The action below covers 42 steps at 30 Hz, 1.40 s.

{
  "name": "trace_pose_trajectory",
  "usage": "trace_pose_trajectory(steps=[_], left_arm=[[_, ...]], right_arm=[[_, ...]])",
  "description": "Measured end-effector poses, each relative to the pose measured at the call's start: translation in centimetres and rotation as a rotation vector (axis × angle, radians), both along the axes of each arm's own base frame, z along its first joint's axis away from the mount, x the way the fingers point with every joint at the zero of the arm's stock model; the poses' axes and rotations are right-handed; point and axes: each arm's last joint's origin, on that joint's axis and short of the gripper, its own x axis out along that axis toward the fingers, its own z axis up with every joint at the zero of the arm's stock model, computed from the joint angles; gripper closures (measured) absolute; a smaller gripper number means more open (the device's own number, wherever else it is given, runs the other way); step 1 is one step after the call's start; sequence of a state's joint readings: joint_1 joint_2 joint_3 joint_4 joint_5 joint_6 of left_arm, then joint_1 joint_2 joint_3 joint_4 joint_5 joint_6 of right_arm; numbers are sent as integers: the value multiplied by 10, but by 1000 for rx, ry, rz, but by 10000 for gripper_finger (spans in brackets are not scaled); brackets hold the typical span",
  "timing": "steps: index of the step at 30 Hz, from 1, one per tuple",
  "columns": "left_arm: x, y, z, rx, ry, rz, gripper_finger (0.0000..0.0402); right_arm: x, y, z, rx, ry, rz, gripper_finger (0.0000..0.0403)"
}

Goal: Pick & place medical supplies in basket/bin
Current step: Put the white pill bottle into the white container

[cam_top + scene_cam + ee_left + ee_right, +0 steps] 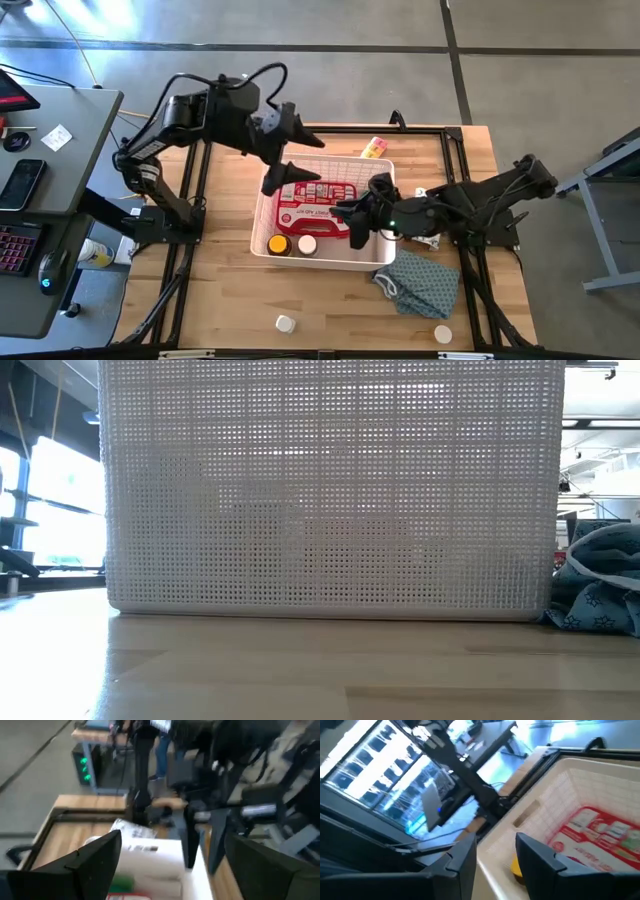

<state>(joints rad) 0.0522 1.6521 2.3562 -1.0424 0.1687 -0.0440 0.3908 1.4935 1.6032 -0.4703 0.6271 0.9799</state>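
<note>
High view: the white basket (322, 215) sits mid-table with the red first-aid case (312, 205) lying flat inside, two bottles beside it; the left gripper (285, 150) hangs spread wide and empty over the far rim, while the right gripper (357, 215), partly parted and apparently holding nothing, reaches in from the case's other side. Two white-capped bottles (286, 323) lie loose, well apart from both. They look light, rigid and prone to rolling, best pinched across the body. Low view shows only the basket's mesh wall and blue cloth (600, 595). Left wrist view alone shows a green roll (120, 882) just past its fingers. Right wrist view gives the case's label close up.
</note>
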Motion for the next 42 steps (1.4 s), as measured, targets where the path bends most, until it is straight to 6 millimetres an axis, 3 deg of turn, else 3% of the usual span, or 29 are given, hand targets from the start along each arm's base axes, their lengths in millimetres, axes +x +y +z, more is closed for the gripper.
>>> trace_pose_trajectory(steps=[7,12,18,22,26,30,38,42], left_arm=[[9,-3,8,-117,-91,-93,16],[33,-5,-1,-195,-90,-176,16],[42,-6,19,-384,-274,-186,16],[42,-19,25,-419,-333,-123,16],[36,-39,28,-396,-353,-81,16],[21,-67,25,-393,-277,-62,16],[-28,-127,22,-342,-162,28,16],[-43,-142,26,-356,-174,20,16]], right_arm=[[15,7,-12,-38,24,35,274],[12,14,-11,-13,27,111,274],[-8,50,-8,43,3,171,274],[-28,80,-11,47,-3,162,274],[-46,101,-11,20,-24,141,274],[-51,107,-8,-3,-48,143,274],[-10,104,-23,-57,-25,325,274],[17,110,-34,-54,-95,365,274]])
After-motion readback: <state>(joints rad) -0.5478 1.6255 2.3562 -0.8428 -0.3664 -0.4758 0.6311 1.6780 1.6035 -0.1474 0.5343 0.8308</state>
